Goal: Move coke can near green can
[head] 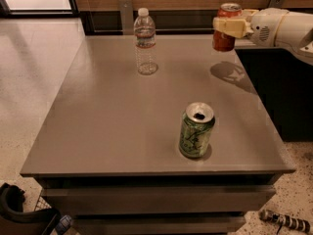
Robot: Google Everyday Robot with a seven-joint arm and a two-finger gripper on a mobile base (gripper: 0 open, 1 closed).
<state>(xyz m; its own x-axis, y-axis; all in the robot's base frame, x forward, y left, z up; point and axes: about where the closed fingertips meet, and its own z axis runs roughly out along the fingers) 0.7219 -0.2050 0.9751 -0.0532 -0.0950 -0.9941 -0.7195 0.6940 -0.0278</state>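
Note:
The coke can [224, 38], red-orange with a silver top, hangs upright in the air above the table's far right corner. My gripper [228, 26] reaches in from the right and is shut on it around its upper half. The green can [196, 130] stands upright on the grey table [107, 111] near the front right, its silver top with the dark mouth hole showing. The coke can is well behind and a little right of the green can, and lifted off the surface; its shadow falls on the table below it.
A clear plastic water bottle [145, 42] stands upright at the back middle of the table. A wooden wall and a grey post [125, 14] run behind the table. The table's right edge drops to a dark gap. A dark object [24, 214] lies on the floor front left.

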